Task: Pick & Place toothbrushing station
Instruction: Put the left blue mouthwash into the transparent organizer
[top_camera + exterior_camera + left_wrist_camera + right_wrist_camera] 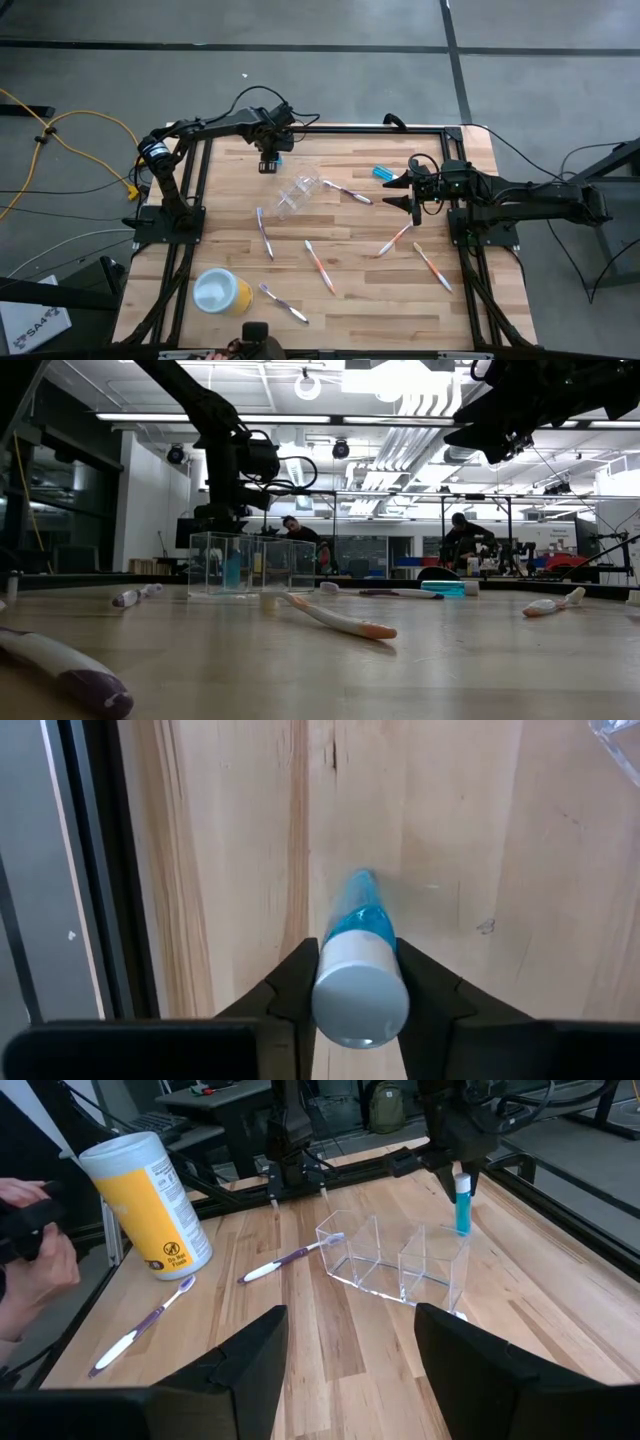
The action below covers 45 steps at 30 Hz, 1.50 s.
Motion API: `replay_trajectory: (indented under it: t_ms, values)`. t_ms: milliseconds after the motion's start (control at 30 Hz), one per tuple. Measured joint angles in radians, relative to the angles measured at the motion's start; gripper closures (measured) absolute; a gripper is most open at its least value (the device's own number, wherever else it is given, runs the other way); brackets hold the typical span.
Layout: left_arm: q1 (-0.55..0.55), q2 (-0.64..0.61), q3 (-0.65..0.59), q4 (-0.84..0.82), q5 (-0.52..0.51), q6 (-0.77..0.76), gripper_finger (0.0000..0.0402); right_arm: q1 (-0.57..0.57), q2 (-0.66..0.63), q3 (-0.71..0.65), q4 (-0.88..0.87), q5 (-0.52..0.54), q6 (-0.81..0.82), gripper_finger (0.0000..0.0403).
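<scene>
Barely begun: the left hand (355, 982) gripped one blue tube (358, 945) above the surface (350, 280) near the clear holder (400, 1260), which was empty. The right hand (350, 1370) hovered open; brushes (320, 265) and the other tube (383, 173) lay scattered.

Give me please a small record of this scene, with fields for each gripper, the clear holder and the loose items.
left gripper: shut on a blue tube, held above the table's far edge
right gripper: open, empty, over the right side
clear holder: mid-table, nothing inside
second tube: lying near the right gripper
toothbrushes: six, scattered flat on the table
yellow cup: near-left corner
</scene>
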Motion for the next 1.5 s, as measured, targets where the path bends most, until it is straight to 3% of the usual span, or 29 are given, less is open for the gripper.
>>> replay_trajectory:
  t_ms: [467,933,1267,1500]
  values:
    - [-0.038,-0.013,0.0,-0.023,-0.013,-0.06,0.0314,0.0,0.0,0.0,0.0,0.0,0.0,0.0192]
    - [-0.071,-0.185,0.0,-0.066,0.065,-0.182,0.0314,0.0,0.0,0.0,-0.001,0.0,0.0,0.0192]
    - [-0.2,-0.218,0.06,-0.186,-0.086,-0.297,0.0314,0.0,0.0,0.0,0.0,0.0,0.0,0.0192]
    - [-0.276,-0.218,0.132,-0.24,-0.099,-0.391,0.0314,0.0,0.0,0.0,0.0,0.0,0.0,0.0192]
